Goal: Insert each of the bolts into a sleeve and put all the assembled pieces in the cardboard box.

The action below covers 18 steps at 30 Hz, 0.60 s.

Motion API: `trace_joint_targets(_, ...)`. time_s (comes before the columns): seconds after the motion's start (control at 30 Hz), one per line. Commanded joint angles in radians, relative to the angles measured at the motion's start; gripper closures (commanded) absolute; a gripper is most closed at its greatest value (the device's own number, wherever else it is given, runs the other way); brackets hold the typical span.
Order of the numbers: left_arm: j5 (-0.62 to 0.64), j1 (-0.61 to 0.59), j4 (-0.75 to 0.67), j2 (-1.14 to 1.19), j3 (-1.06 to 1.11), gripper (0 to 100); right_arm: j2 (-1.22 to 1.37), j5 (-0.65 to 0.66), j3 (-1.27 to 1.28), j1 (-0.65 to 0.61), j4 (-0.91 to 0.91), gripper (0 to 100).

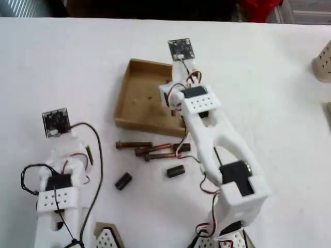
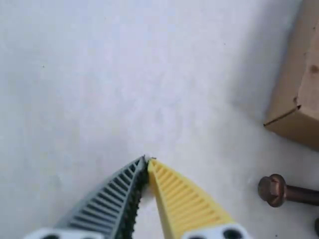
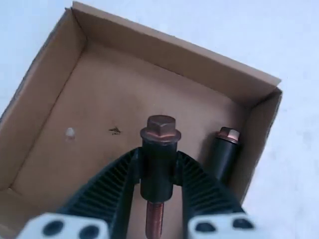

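Observation:
My right gripper (image 3: pixel 158 155) hangs over the cardboard box (image 3: pixel 89 114), shut on a black sleeve with a copper bolt through it (image 3: pixel 158 172). A second assembled piece (image 3: pixel 223 152) leans in the box corner beside it. In the high view the right arm (image 1: pixel 207 124) reaches over the box (image 1: pixel 139 93). Three loose bolts (image 1: pixel 147 150) lie just in front of the box, and two black sleeves (image 1: pixel 123 181) (image 1: pixel 176 171) lie nearer the arms. My left gripper (image 2: pixel 148 160) is shut on nothing, low over bare table, with one bolt head (image 2: pixel 271 189) and the box corner (image 2: pixel 299 99) off to its side.
The left arm (image 1: pixel 59 191) stands at the table's near left, its cable looping past the sleeves. A perforated beige object (image 1: pixel 323 62) sits at the far right edge. White table (image 1: pixel 62 67) stretches open to the left of the box.

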Motion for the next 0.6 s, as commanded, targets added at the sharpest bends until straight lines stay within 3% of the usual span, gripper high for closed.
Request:
trace_joint_targets(0.0,-0.011,-0.007,-0.028,-0.01,-0.008,98,0.082,0.014,-0.164,0.012,0.038,98.1)
trace_joint_targets(0.23,-0.011,-0.007,-0.028,-0.01,-0.008,98,0.196,0.014,-0.244,0.033,0.042,97.8)
trace_joint_targets(0.47,-0.011,-0.007,-0.028,-0.01,-0.008,98,0.211,0.006,-0.244,0.048,0.07,81.0)
trace_joint_targets(0.57,-0.011,-0.007,-0.029,-0.01,-0.008,98,0.203,0.006,-0.244,0.044,0.099,80.1)
